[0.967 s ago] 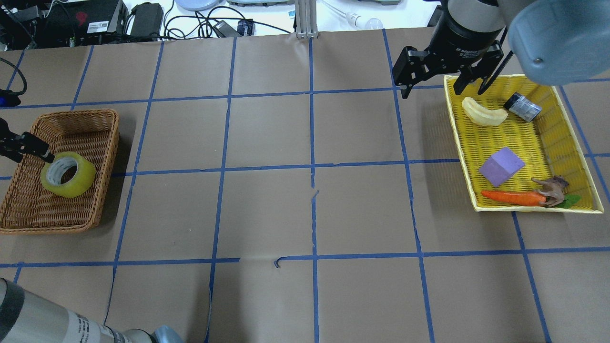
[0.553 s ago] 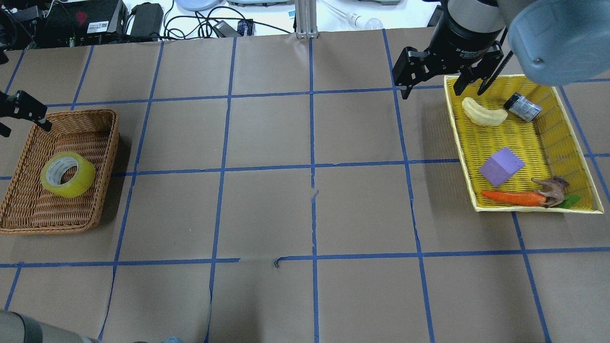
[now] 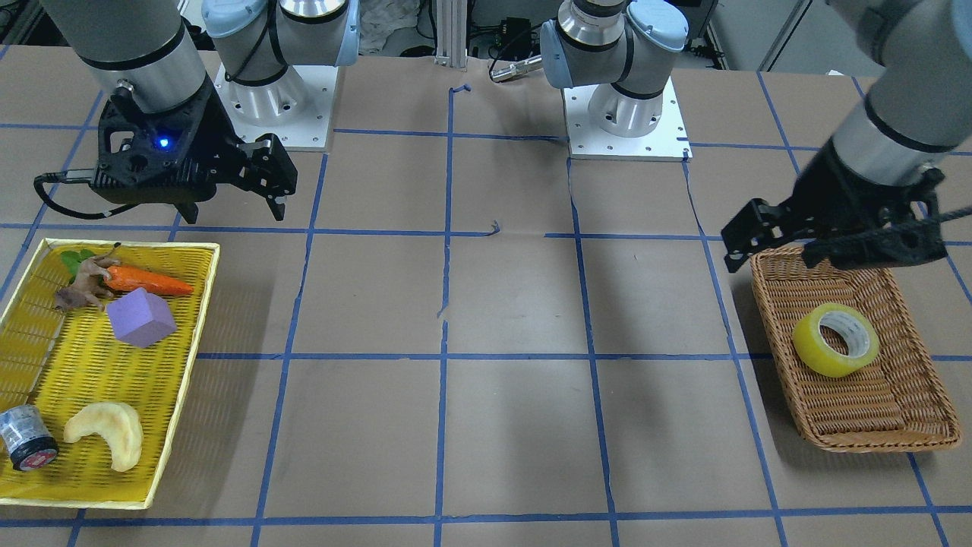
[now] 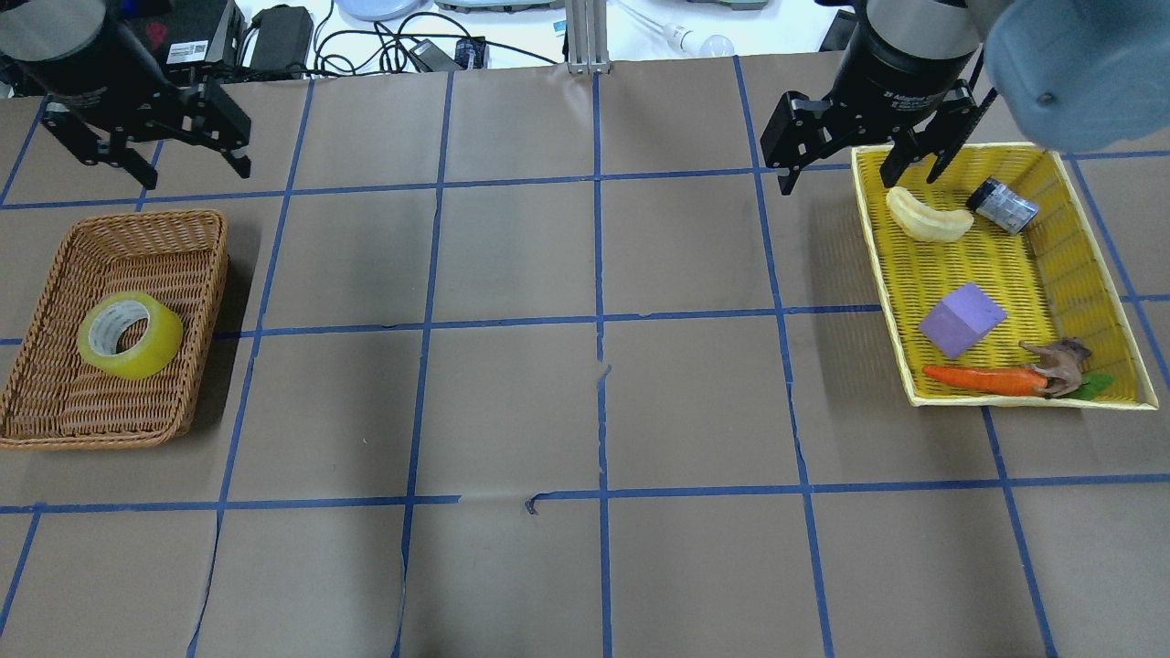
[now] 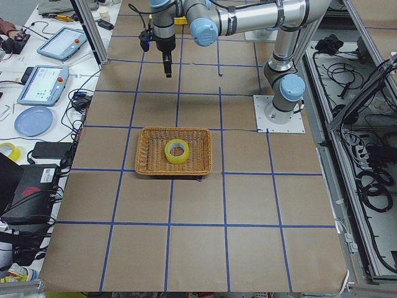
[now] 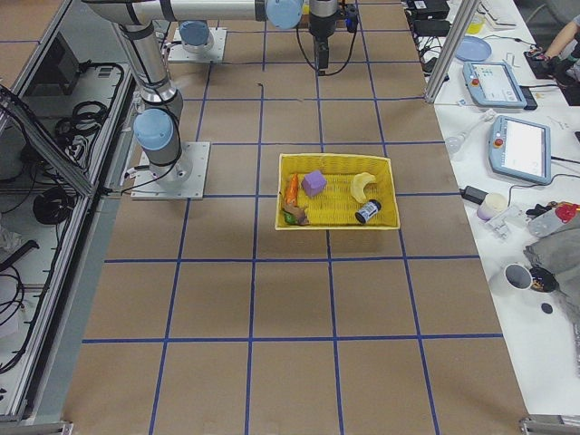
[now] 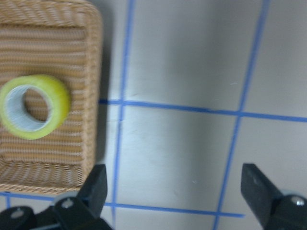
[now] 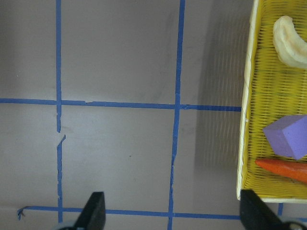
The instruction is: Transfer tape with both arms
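Observation:
The yellow tape roll (image 4: 130, 335) lies flat in the wicker basket (image 4: 196, 274) at the table's left. It also shows in the front view (image 3: 835, 339), the left side view (image 5: 177, 151) and the left wrist view (image 7: 33, 106). My left gripper (image 4: 194, 174) is open and empty, raised above the table beyond the basket's far edge (image 3: 771, 258), with the fingertips (image 7: 98, 177) wide apart. My right gripper (image 4: 836, 181) is open and empty, above the table at the yellow tray's far left corner (image 3: 234, 215).
The yellow tray (image 4: 877, 274) at the right holds a pale banana-shaped piece (image 4: 928, 215), a small dark cylinder (image 4: 1001, 206), a purple block (image 4: 962, 318), a carrot (image 4: 983, 378) and a toy animal (image 4: 1058, 361). Cables and devices line the far edge (image 4: 302, 37).
My left gripper has left its place above the tape in the basket, risen and moved beyond the basket's far edge. The tape stays in the basket. The right gripper has barely moved.

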You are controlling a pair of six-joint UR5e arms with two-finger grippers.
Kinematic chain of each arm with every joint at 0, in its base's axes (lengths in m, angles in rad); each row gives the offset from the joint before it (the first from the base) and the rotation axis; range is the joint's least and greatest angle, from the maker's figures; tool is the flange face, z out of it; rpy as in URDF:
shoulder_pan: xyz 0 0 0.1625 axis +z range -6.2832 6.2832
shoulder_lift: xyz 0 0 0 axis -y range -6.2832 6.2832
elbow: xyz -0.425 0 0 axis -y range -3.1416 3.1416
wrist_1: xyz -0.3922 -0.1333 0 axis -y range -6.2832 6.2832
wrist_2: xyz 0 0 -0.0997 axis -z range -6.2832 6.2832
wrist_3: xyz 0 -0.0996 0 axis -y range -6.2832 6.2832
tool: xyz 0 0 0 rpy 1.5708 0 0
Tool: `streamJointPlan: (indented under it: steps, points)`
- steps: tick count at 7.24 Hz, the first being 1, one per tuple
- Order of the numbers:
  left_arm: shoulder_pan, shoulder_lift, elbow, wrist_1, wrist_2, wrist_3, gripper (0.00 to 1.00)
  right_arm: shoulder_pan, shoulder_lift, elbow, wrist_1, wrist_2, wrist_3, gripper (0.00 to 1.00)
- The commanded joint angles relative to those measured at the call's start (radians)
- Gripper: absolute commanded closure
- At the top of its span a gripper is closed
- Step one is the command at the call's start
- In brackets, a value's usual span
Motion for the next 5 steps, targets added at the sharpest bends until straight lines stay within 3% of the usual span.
streamJointPlan:
  steps: [1, 5]
  points:
    - [-0.126, -0.005, -0.006, 0.009, -0.004, -0.094, 0.0, -0.001, 0.004, -0.014, 0.033, -0.003, -0.001, 0.0]
    - [-0.151, 0.01, -0.033, 0.013, -0.009, -0.077, 0.0, -0.001, 0.004, -0.01, 0.029, 0.006, -0.001, 0.0]
